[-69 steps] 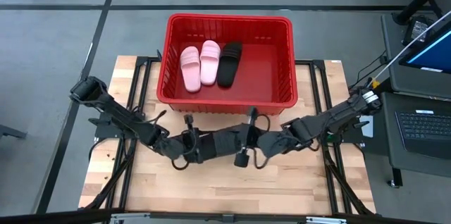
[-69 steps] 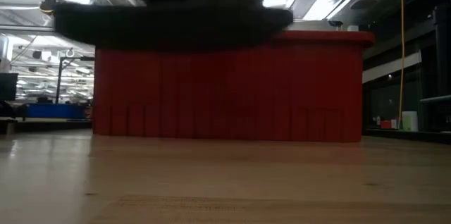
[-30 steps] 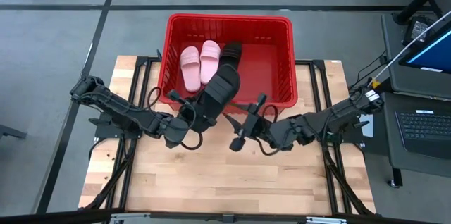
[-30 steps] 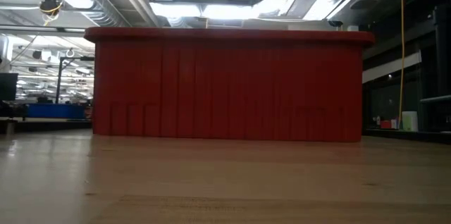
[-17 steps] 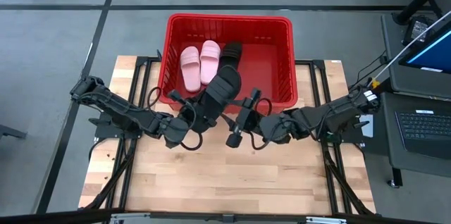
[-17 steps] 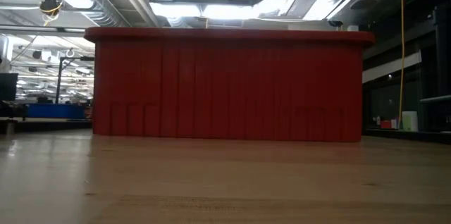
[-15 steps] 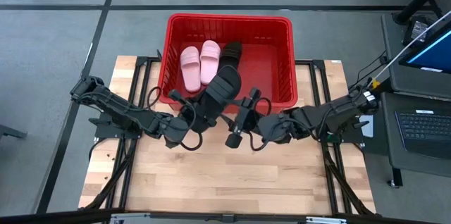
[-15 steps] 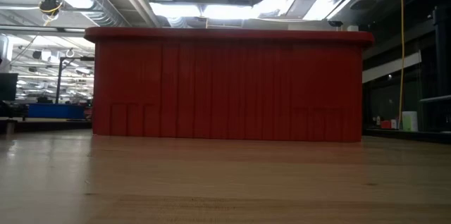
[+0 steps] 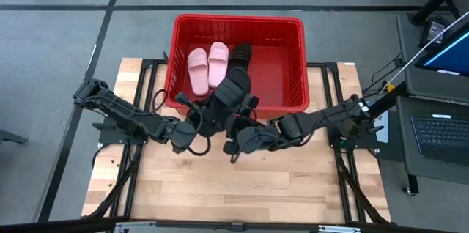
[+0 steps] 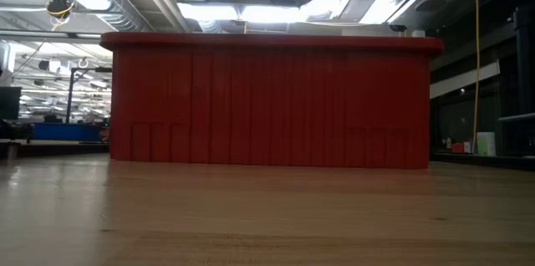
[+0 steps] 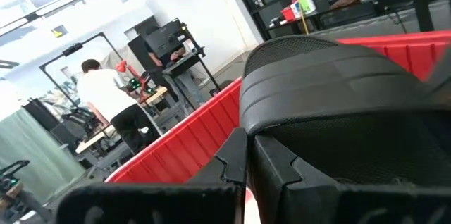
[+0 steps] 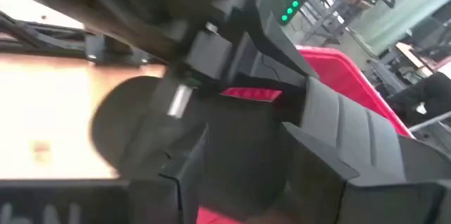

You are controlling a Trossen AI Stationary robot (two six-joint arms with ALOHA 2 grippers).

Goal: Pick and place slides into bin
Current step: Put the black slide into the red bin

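Observation:
The red bin stands at the table's far middle. Two pink slides and one black slide lie on its floor. My left gripper is shut on another black slide, which hangs in the air with its toe end over the bin's near wall. My right gripper stands open just right of that slide's heel end and next to my left gripper. In the right wrist view the slide shows between its fingers; whether they touch it I cannot tell. My left gripper pinches the black slide's side, by the strap's edge, between its two fingers. The fingers come at it level, from the table's near left. The slide is lifted clear and reaches away from the fingers toward the bin, strap ahead.
Bare wooden table top lies near and below both arms. A laptop and a stand are off the table's right edge. A person stands at a desk in the room beyond the bin.
My right gripper has gone toward the table's left, up to the held slide and my left gripper, and has tipped downward. My left gripper and the black slide have risen and moved over the bin's near wall.

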